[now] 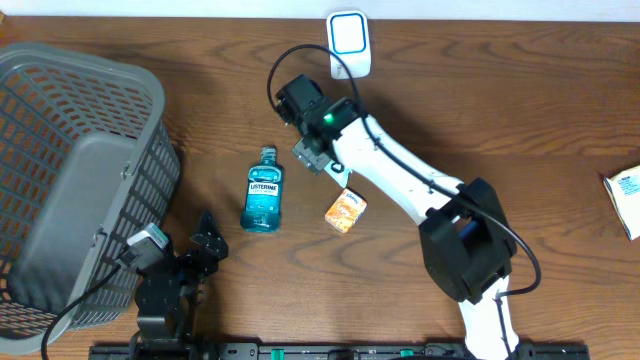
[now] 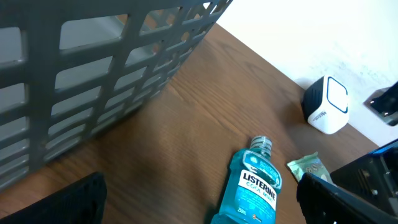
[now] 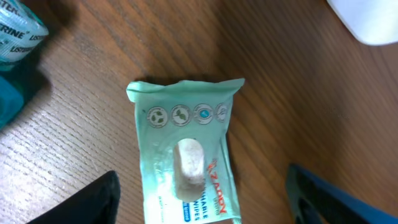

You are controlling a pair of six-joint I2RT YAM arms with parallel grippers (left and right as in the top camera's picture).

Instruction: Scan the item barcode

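Note:
A pale green wipes pack (image 3: 185, 149) lies flat on the wooden table, its white flap lid facing up. My right gripper (image 3: 208, 202) hovers over it, open, with a dark finger on each side of the pack and not touching it. Seen from overhead, the right gripper (image 1: 318, 155) covers the pack. In the left wrist view a corner of the pack (image 2: 306, 167) shows. The white scanner (image 1: 349, 43) with a blue square stands at the table's far edge. My left gripper (image 1: 195, 255) rests open and empty near the front edge, by the basket.
A blue Listerine bottle (image 1: 262, 190) lies left of the right gripper. An orange packet (image 1: 346, 211) sits just in front of that gripper. A grey slatted basket (image 1: 70, 180) fills the left side. A white box (image 1: 625, 200) pokes in at the right edge.

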